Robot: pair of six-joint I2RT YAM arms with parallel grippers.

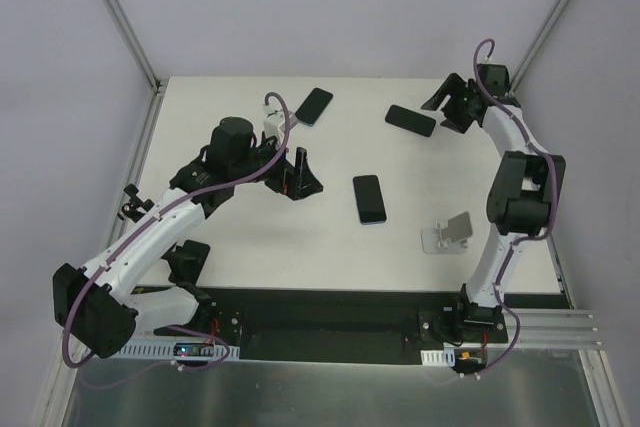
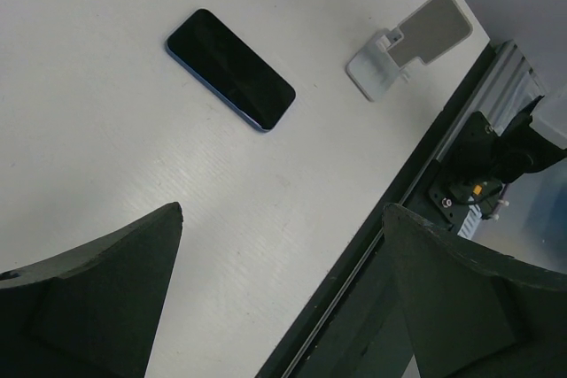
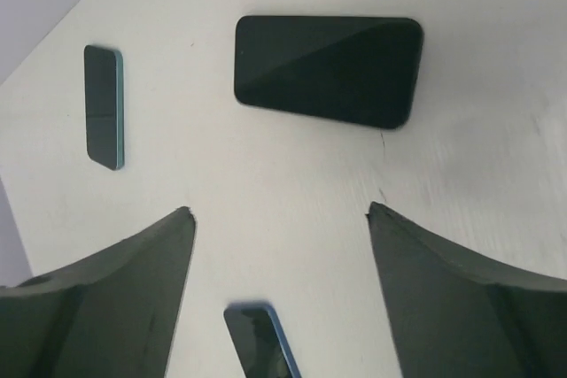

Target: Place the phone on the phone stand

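The right gripper (image 3: pixel 279 214) hangs with its fingers apart and nothing between them. The black phone (image 3: pixel 328 70) lies flat on the table (image 3: pixel 496 130) just ahead of the fingertips, clear of them. The coming move turns on how that phone lies. Its long axis runs crosswise to the gripper, along the same line on which the fingers close, so as things stand the jaws would meet it end to end. I judge that the wrist has to swing round square to the phone before it goes down, so the pads take it across its narrow width. This arm is plainly the nearer one. The left gripper (image 2: pixel 283 210), also spread wide and holding nothing, is well apart from the black phone. It has a blue-edged phone (image 2: pixel 230 68) ahead of its own fingers instead, lying on a diagonal to them, with the phone stand (image 2: pixel 407 42) beyond and to its right. A third phone (image 1: pixel 315 105) lies on the far side of the left gripper, outside its wrist view. From the right gripper the stand sits back toward that arm's own base with no phone on it, so the carry looks like a draw back along its own side.
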